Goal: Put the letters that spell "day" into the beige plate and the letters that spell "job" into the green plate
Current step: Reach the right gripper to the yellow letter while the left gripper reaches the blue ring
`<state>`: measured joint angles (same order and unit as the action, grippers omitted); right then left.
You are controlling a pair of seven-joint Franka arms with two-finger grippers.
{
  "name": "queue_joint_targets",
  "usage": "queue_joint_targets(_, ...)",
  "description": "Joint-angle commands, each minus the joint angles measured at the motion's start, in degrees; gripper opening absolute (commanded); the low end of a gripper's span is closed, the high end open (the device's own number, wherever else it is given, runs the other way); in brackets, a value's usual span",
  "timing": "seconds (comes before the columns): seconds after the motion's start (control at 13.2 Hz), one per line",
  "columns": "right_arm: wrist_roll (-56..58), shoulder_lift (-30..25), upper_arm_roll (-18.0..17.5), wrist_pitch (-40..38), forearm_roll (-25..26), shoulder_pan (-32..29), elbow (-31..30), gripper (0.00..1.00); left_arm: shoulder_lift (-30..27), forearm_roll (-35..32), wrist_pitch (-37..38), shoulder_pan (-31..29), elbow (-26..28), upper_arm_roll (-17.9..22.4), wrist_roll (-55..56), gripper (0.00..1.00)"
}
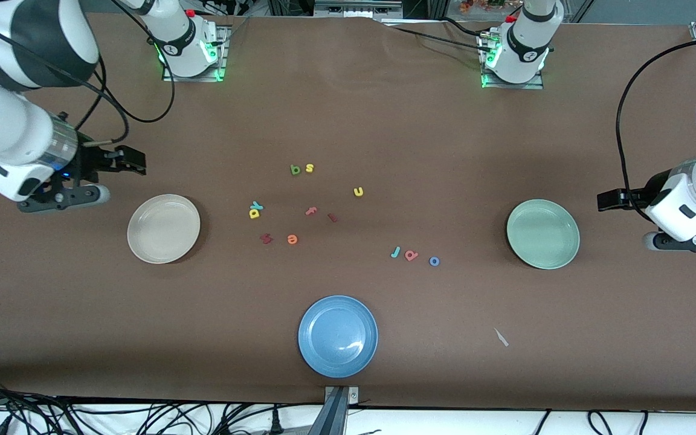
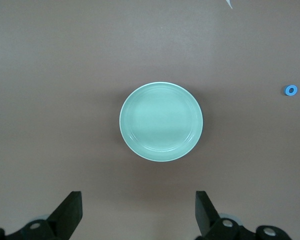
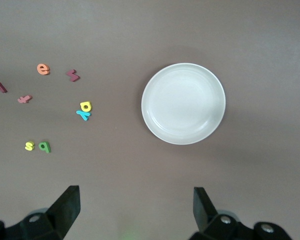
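The beige plate point(image 1: 164, 228) point(image 3: 183, 103) lies bare toward the right arm's end, the green plate point(image 1: 543, 234) point(image 2: 161, 121) bare toward the left arm's end. Between them lie the letters: yellow bowl-and-stem point(image 1: 254, 212) touching teal "y" point(image 1: 257, 205), and dark green bowl-and-stem point(image 1: 295, 170) farther from the camera. Teal "j" point(image 1: 395, 252), salmon bowl-and-stem point(image 1: 411, 255) and blue "o" point(image 1: 434, 261) point(image 2: 290, 90) sit in a row. My right gripper point(image 1: 133, 162) point(image 3: 135, 207) hangs open over the cloth beside the beige plate. My left gripper point(image 1: 611, 199) point(image 2: 139, 210) hangs open beside the green plate.
A blue plate point(image 1: 338, 336) sits near the table's front edge. Other letters lie among the task's: yellow "s" point(image 1: 309, 168), yellow "u" point(image 1: 358, 191), pink "f" point(image 1: 311, 211), two dark red ones point(image 1: 266, 238), orange "e" point(image 1: 292, 239). A white scrap point(image 1: 501, 337) lies on the cloth.
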<state>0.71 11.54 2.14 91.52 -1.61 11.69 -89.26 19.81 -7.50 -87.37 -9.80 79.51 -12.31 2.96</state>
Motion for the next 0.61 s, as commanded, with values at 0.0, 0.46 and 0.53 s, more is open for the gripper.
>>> queue_joint_targets(0.0, -1.8, 1.0, 0.1, 0.9, -0.7, 1.5, 0.6, 1.00, -0.7, 1.3, 0.4, -0.5, 0.5, -0.2, -1.4, 0.99)
queue_joint_targets(0.46, -1.4, 6.5, 0.1, 4.7, -0.8, 2.0, 0.6, 1.00, -0.6, 1.4, 1.1, -0.6, 0.6, -0.1, -0.8, 1.00)
queue_joint_targets(0.53, -1.2, 7.1, 0.1, 6.4, -0.9, 2.3, 0.0, 1.00, 0.0, 1.4, 1.4, -0.5, 0.6, -0.1, -0.8, 1.00)
